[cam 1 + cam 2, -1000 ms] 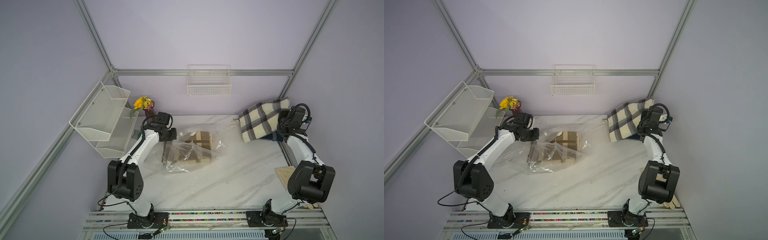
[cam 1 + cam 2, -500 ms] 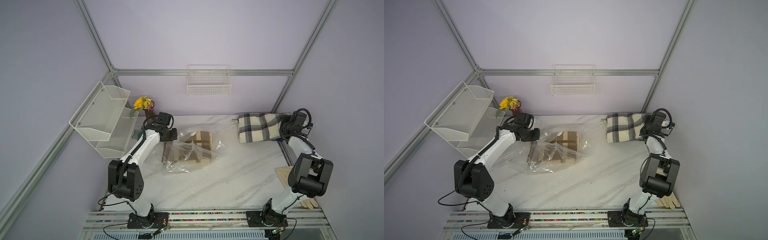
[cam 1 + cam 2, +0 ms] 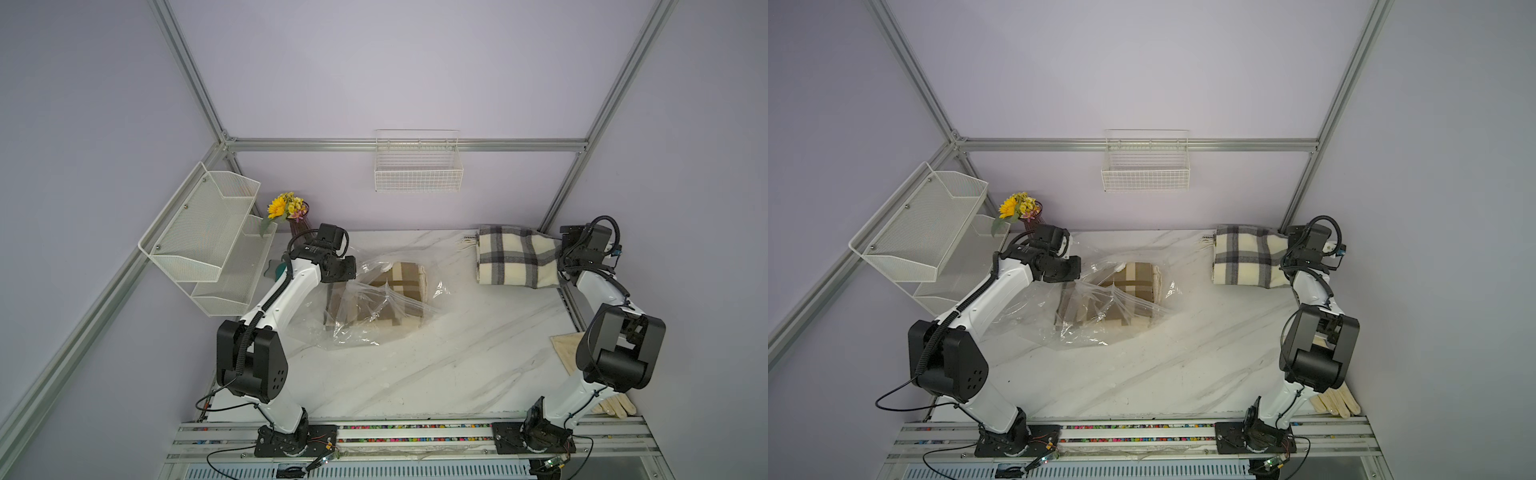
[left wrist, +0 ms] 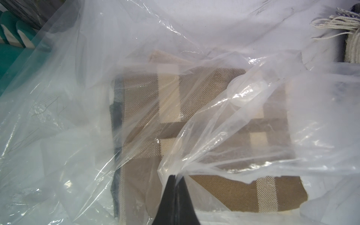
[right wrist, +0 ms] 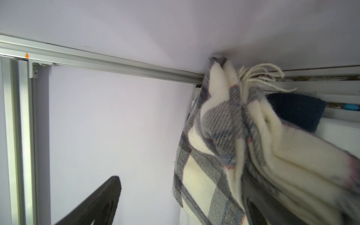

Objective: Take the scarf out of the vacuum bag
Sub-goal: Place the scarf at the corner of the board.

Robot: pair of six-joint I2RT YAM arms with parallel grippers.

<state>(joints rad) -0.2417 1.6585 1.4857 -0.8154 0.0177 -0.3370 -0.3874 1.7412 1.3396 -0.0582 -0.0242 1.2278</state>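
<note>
Your left arm (image 3: 297, 286) and right arm (image 3: 598, 286) wore white shells between boxy black joint housings, the left shoulder housing (image 3: 253, 365) dotted with small holes. A ribbed black cable (image 3: 268, 303) lined the left arm. The left pincer (image 4: 174, 177) had matte black, wedge-shaped fingers (image 4: 169, 202).

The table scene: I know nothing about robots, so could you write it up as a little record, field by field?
Bag: vacuum bag, crinkly clear plastic, on the marble table, left of centre
In the bag: brown checked scarf, folded
Out of the bag: grey plaid scarf, folded, at the table's far right corner
Left arm: left gripper shut, pinching the bag's plastic
Right arm: right gripper open, at the plaid scarf's end
</note>
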